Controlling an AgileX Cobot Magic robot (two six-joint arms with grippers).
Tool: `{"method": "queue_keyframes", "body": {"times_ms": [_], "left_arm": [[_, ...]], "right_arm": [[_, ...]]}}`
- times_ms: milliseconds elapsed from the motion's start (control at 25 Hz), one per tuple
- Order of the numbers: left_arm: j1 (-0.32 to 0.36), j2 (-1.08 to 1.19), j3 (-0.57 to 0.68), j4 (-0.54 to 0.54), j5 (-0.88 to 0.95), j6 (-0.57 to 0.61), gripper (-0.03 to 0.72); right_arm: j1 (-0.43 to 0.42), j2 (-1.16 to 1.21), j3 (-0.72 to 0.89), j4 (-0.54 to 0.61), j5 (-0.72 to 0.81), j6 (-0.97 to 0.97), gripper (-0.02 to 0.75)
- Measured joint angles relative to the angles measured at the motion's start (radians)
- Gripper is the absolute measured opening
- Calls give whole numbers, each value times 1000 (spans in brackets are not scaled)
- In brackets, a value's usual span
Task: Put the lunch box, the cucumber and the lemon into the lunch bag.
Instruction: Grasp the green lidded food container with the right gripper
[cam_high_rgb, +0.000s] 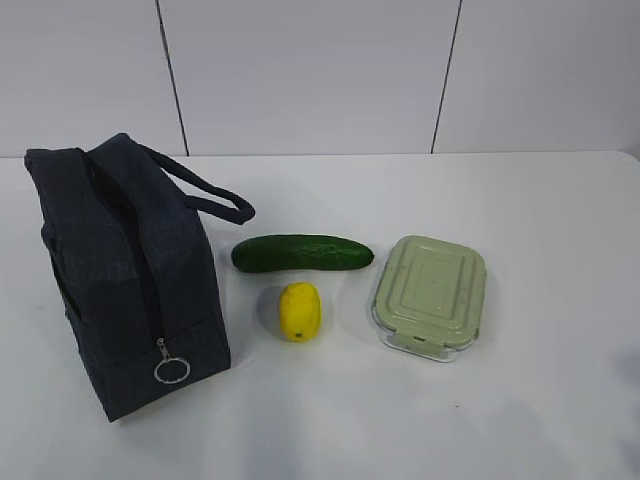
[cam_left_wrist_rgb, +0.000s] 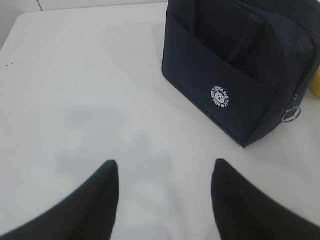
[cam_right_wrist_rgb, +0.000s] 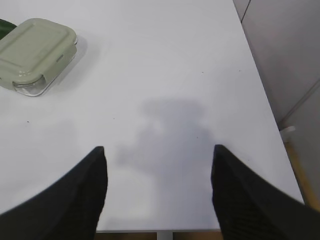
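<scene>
both grippers apart and empty
left gripper (cam_left_wrist_rgb: 165, 172) and right gripper (cam_right_wrist_rgb: 159, 160) hover above the table, fingers spread, holding nothing.

White table (cam_high_rgb: 540, 400) before a pale panelled wall (cam_high_rgb: 300, 70) with dark seams

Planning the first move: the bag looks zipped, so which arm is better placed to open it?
Probably left. The bag stands on the left, close ahead of the open left claw. The right claw, also open, faces the lunch box.
</scene>
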Motion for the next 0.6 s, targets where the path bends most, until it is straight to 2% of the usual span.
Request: {"method": "queue_keyframes", "body": {"times_ms": [600], "left_arm": [[0,0,0,0,0,0,432]], "right_arm": [[0,0,0,0,0,0,496]]}}
